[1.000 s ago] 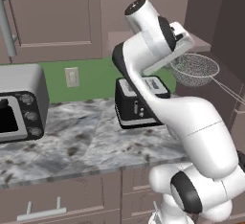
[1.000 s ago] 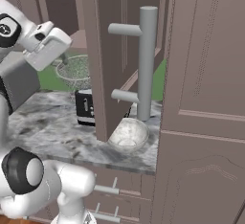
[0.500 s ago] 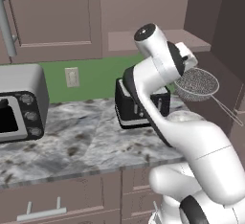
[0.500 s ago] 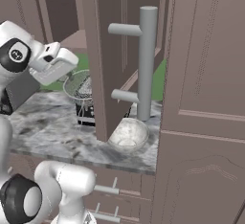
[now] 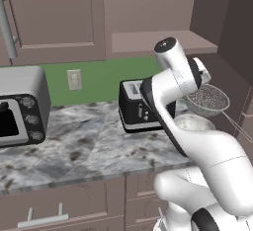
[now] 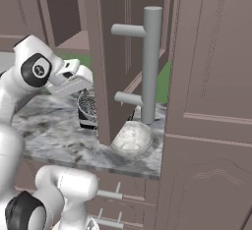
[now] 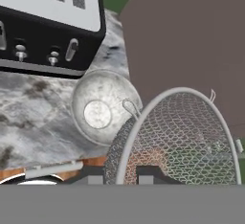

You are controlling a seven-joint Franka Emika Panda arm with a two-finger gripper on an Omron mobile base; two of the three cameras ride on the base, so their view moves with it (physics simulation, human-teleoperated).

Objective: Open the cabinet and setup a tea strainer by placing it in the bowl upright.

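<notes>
Right now we are clenching our gripper [image 7: 123,176] on the tea strainer [image 7: 179,139], carrying it in the air with its mesh basket tilted over the counter [image 5: 84,143]. Just below it, the bowl [image 7: 103,106] is sitting on the marble — off-white, speckled, holding nothing — beside the black toaster [image 5: 141,107]. From the right base view, the bowl [image 6: 132,138] is resting under the edge of the cabinet's [image 6: 120,52] open door, whose grey bar handle [image 6: 150,64] is standing upright above it. Further left, a microwave [image 5: 20,106] is sitting on the counter — well apart from us.
</notes>
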